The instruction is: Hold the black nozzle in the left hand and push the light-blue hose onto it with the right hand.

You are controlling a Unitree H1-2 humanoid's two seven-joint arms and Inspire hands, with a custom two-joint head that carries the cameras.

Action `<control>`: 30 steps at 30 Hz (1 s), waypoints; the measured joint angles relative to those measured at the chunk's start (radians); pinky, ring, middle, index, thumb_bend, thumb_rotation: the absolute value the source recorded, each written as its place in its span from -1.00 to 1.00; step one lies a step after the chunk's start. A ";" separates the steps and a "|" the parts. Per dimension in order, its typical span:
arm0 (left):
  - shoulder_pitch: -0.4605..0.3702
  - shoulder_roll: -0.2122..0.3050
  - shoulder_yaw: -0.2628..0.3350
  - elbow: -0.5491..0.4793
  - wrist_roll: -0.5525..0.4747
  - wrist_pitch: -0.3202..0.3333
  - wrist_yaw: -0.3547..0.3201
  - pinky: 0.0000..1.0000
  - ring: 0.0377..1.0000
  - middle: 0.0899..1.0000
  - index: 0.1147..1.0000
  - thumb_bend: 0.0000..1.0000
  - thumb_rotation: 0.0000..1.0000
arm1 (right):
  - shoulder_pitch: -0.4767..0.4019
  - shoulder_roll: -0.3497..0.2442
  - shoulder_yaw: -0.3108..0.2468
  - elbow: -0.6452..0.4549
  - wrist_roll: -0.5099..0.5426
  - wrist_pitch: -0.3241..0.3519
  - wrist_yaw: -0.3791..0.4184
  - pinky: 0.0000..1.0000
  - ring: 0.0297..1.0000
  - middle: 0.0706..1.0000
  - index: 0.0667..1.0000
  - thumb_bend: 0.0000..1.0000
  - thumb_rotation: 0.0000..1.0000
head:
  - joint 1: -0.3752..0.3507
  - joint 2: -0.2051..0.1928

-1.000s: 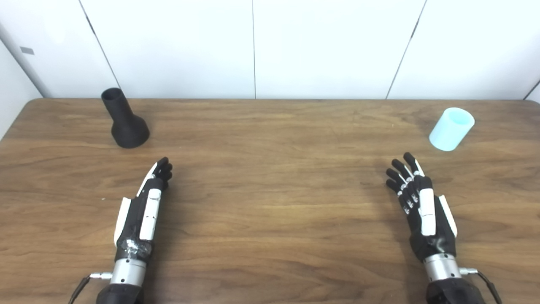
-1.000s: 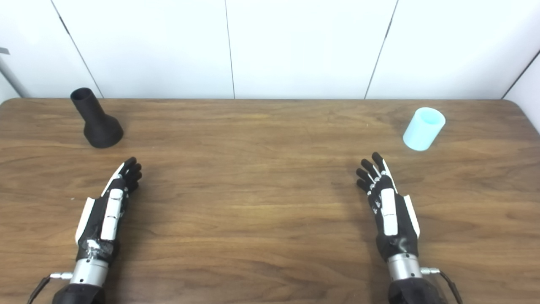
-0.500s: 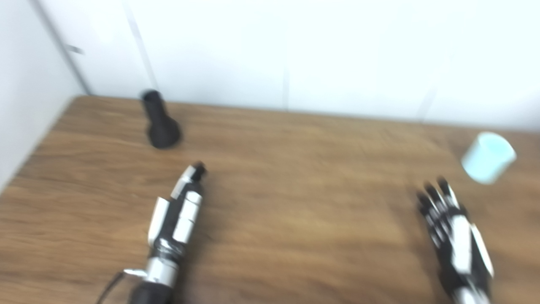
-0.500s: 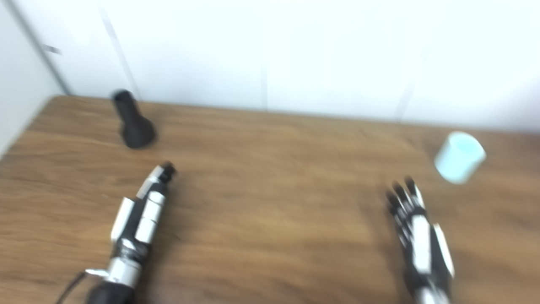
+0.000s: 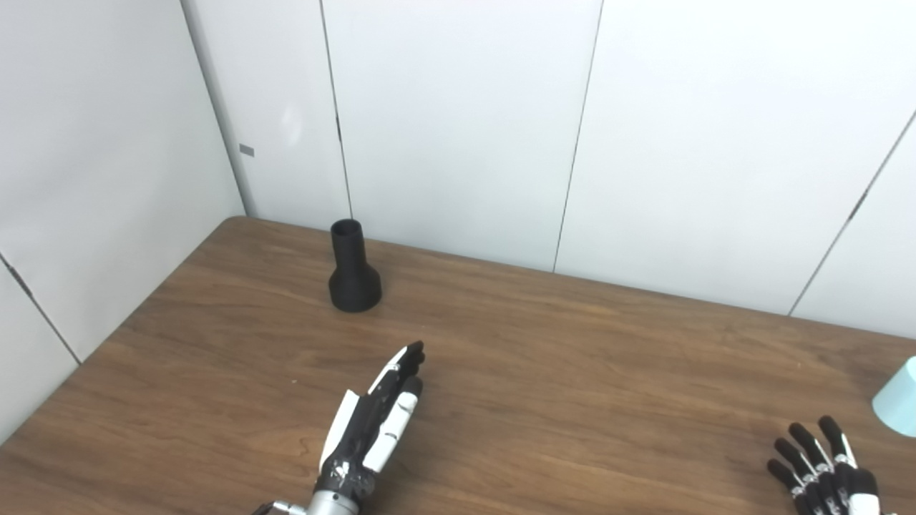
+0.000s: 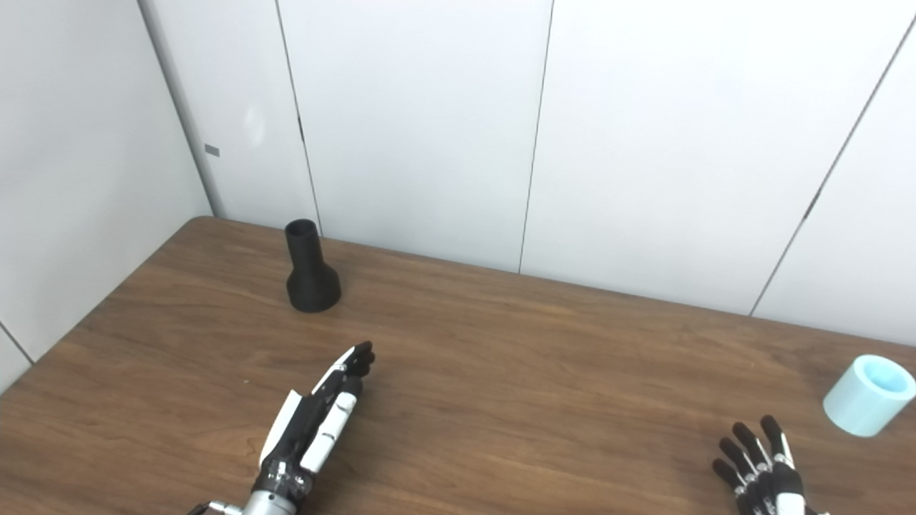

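Observation:
The black nozzle [image 5: 352, 270] stands upright on its wide base near the table's far left corner; it also shows in the right eye view [image 6: 310, 270]. The light-blue hose [image 6: 867, 395], a short tube, stands upright at the far right; only its edge [image 5: 900, 399] shows in the left eye view. My left hand [image 5: 376, 422] is open and empty with fingers straight, pointing forward and to the right, well short of the nozzle. My right hand [image 6: 762, 472] is open and empty at the bottom right, fingers spread, a short way from the hose.
The wooden table [image 5: 572, 372] runs to white wall panels [image 5: 458, 129] at the back and on the left. Its left edge [image 5: 129, 322] slants down toward me.
The camera has swung left and tilted up, so the whole picture shifted right and down. The left hand's fingers have straightened out. The nozzle and hose have not moved on the table.

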 measured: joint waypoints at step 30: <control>-0.247 0.089 0.236 0.049 0.191 0.210 0.173 1.00 1.00 0.97 0.99 0.92 -0.36 | -0.011 -0.025 -0.014 0.014 0.025 0.004 0.029 0.57 0.73 0.76 0.86 0.56 0.77 | -0.018 0.025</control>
